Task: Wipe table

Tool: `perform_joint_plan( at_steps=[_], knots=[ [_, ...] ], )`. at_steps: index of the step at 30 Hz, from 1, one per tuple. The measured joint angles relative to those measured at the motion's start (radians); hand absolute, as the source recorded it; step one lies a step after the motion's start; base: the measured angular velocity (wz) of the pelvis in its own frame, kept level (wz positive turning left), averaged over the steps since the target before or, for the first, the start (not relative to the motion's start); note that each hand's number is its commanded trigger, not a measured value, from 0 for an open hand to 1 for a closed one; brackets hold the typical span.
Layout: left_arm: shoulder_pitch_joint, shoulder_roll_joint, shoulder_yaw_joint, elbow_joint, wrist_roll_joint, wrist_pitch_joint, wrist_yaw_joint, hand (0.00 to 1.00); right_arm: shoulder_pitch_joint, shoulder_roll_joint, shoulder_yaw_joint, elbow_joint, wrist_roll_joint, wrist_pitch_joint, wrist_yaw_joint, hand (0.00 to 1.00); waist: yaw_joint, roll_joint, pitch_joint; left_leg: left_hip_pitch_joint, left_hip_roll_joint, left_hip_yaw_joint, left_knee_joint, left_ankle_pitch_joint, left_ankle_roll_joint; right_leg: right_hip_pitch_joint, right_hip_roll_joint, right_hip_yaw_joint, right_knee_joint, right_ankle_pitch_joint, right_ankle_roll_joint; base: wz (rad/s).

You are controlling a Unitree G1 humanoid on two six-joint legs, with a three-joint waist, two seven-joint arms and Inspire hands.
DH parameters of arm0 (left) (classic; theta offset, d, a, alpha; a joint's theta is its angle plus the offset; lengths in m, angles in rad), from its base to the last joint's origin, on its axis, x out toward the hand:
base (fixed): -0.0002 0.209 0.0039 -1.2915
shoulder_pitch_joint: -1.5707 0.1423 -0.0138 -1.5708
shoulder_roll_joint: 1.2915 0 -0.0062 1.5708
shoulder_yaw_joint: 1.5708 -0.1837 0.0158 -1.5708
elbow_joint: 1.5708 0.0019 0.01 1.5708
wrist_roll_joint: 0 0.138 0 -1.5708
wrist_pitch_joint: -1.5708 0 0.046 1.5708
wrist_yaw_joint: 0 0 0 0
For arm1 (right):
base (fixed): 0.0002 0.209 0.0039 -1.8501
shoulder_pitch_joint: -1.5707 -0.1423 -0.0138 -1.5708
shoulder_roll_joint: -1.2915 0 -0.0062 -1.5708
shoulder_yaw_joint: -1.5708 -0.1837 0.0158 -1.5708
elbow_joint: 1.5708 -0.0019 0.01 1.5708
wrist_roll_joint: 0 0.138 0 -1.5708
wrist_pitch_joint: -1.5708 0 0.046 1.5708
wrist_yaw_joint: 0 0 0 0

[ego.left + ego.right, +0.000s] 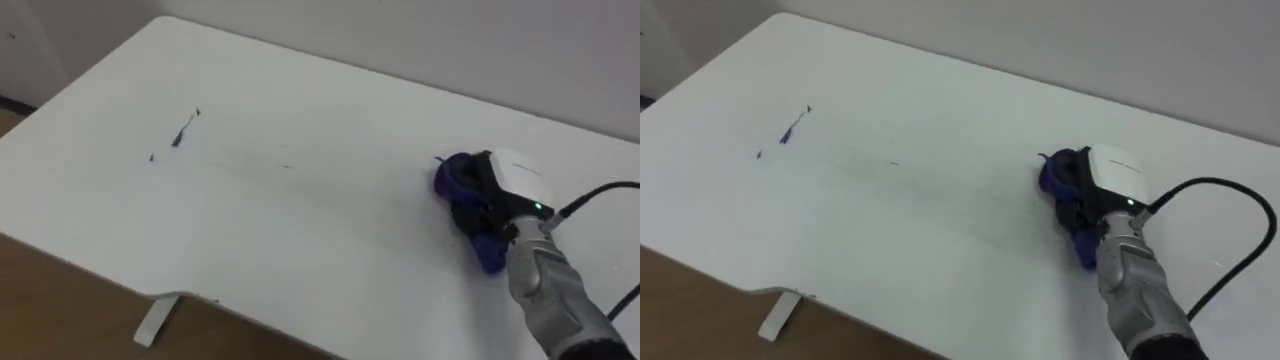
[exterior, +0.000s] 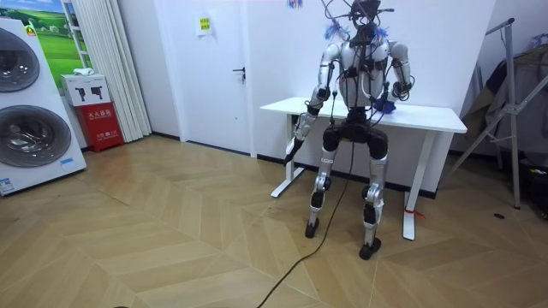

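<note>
Right hand [image 1: 508, 180]: curled on the cloth [image 1: 455, 178].
Cloth: soft and light, we judge; keep it bunched under the palm.
Marks [image 1: 183, 132]: well left of the hand.

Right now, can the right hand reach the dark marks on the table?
Probably yes: only bare table lies between the right hand, closed on the blue cloth, and the dark marks, though far to its left.

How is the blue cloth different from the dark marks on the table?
The blue cloth is a bunched-up lump; the dark marks are thin, flat streaks. The cloth is blue, the marks nearly black. The cloth sits on the robot's right, gripped by the right hand; the marks lie to the left, with nothing touching them. Both are on the white table.
</note>
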Motion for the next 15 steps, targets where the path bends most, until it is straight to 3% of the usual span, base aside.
perform_joint_plan(
  at_steps=[4, 5, 6, 9, 11, 15],
  knots=[
    [0.024, 0.001, 0.003, -0.009, 0.011, -0.007, -0.002, 0.00, 0.064, 0.003, -0.065, 0.018, 0.007, -0.052, -0.061, 1.00, -0.035, 0.010, -0.0068, 0.014, -0.007, -0.013, -0.001, 0.000, 0.000, 0.044, -0.002, -0.035, -0.027, 0.000, 0.001, 0.21],
    [0.019, 0.003, 0.003, -0.010, 0.011, -0.010, -0.006, 0.00, 0.085, 0.003, -0.085, 0.026, 0.017, -0.062, -0.077, 1.00, -0.039, 0.012, -0.0126, 0.018, -0.009, -0.013, -0.001, 0.000, 0.000, 0.051, -0.004, -0.038, -0.029, -0.002, 0.004, 0.08],
    [0.018, 0.004, 0.002, -0.025, 0.016, -0.011, -0.015, 0.00, 0.098, 0.003, -0.098, 0.032, 0.020, -0.063, -0.082, 1.00, -0.044, 0.015, -0.0186, 0.022, -0.010, -0.013, 0.000, 0.000, 0.000, 0.057, -0.006, -0.043, -0.028, -0.003, 0.005, 0.04],
    [-0.008, 0.004, 0.001, -0.044, 0.018, -0.022, -0.020, 0.00, 0.086, 0.003, -0.108, 0.082, 0.023, -0.060, -0.084, 1.00, -0.046, 0.021, -0.0228, 0.037, -0.011, -0.014, 0.002, 0.000, 0.000, 0.075, -0.006, -0.046, -0.028, -0.007, 0.012, 0.00],
    [-0.038, 0.001, -0.010, -0.046, 0.015, -0.023, -0.018, 0.00, 0.065, 0.003, -0.093, 0.102, 0.024, -0.047, -0.083, 1.00, -0.040, 0.023, -0.0237, 0.038, -0.010, -0.014, 0.005, 0.000, 0.001, 0.077, -0.005, -0.043, -0.027, -0.007, 0.012, 0.00],
    [-0.060, -0.001, -0.061, -0.046, -0.002, -0.021, -0.007, 0.00, 0.006, 0.014, -0.037, 0.115, 0.023, 0.040, -0.038, 1.00, -0.007, 0.020, -0.0217, 0.048, -0.010, 0.004, -0.003, 0.001, 0.003, 0.066, -0.001, 0.010, -0.021, -0.007, 0.010, -0.19]
  ],
)
